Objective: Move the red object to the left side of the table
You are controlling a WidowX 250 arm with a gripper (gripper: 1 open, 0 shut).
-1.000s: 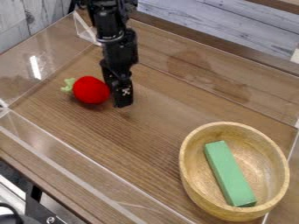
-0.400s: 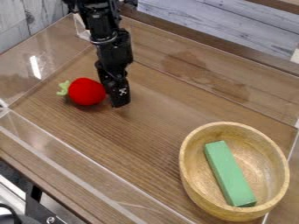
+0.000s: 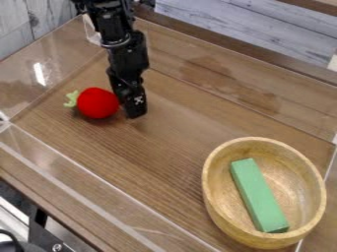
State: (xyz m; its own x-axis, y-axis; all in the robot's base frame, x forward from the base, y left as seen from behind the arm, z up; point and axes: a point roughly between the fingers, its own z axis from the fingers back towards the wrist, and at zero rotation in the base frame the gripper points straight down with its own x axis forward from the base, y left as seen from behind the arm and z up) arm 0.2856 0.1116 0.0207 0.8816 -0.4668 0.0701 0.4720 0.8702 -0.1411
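The red object (image 3: 95, 102), a small red toy fruit with a green leaf on its left, lies on the brown wood-grain table (image 3: 158, 157) in the left half. My black gripper (image 3: 130, 106) comes down from the top and stands right against the fruit's right side, its tips at table level. The jaws look closed, and no finger shows on the fruit's left side. Whether the gripper's tip touches the fruit or stands just beside it, I cannot tell.
A round light-wood bowl (image 3: 219, 160) holding a green rectangular block (image 3: 258, 195) sits at the front right. Low clear acrylic walls (image 3: 39, 69) edge the table on all sides.
Over the last second the gripper and the red fruit shifted a little to the left together. Nothing visibly moved in the last half second.
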